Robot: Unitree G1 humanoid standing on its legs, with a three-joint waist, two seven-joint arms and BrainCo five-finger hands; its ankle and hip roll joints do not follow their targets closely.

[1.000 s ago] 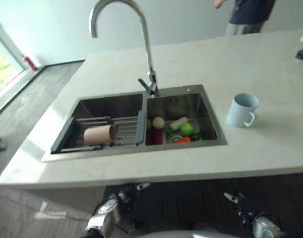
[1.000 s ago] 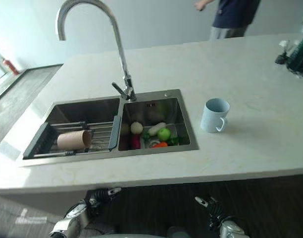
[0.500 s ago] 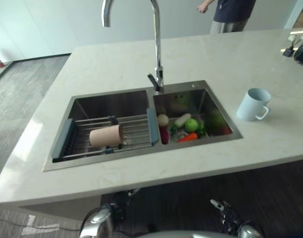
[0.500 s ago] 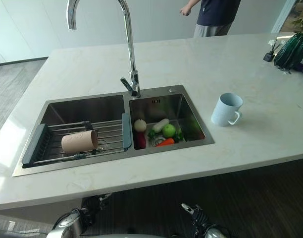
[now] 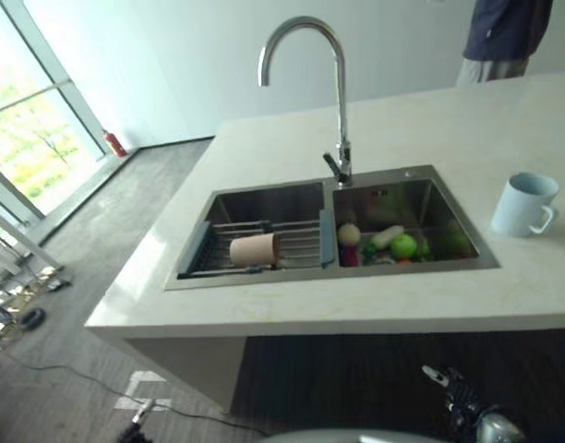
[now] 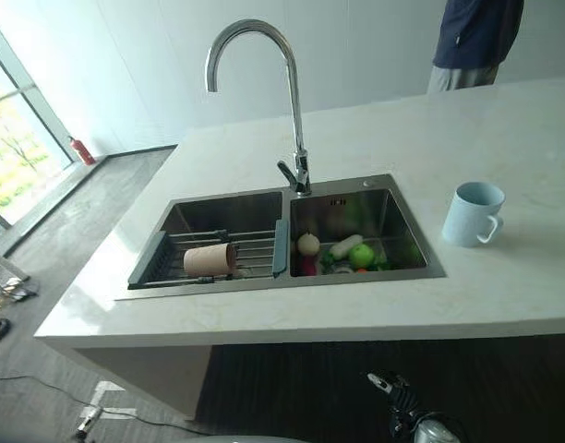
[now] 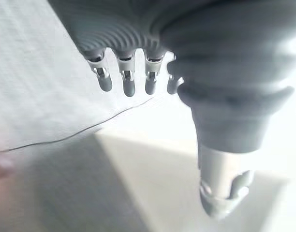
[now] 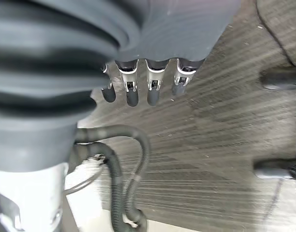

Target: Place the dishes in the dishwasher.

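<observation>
The right hand [image 6: 414, 426] hangs low in front of the surface [image 6: 384, 305], below its front edge. In its own wrist view its fingers [image 8: 131, 94] are relaxed and a little apart, holding nothing, with the wood-grain floor [image 8: 211, 145] past their tips. The left hand [image 7: 225, 82] shows in its wrist view with its fingers [image 7: 128, 82] in a loose row, slightly apart and empty, and the thumb [image 7: 220, 188] straight and well clear of them; a pale floor lies beyond the tips.

Every dish sits well above and beyond both sets of fingers, up on the surface. A tan cup [image 6: 210, 258] lies on its side on a grey-framed wire rack [image 6: 255, 254] set across the left basin of the steel sink [image 6: 227, 210]. The right basin holds a pile of vegetables [image 6: 342, 254]: a pale round one, a white long one, a green round one and something red beside them. A tall curved tap [image 6: 287, 101] stands behind the divider between the two basins. A light blue mug [image 6: 473, 214] stands upright on the surface just right of the sink, its handle turned toward the front edge.

A person [image 6: 474, 41] in a dark top stands at the far side of the surface. A red fire extinguisher [image 6: 81, 150] stands on the floor by the window wall.
</observation>
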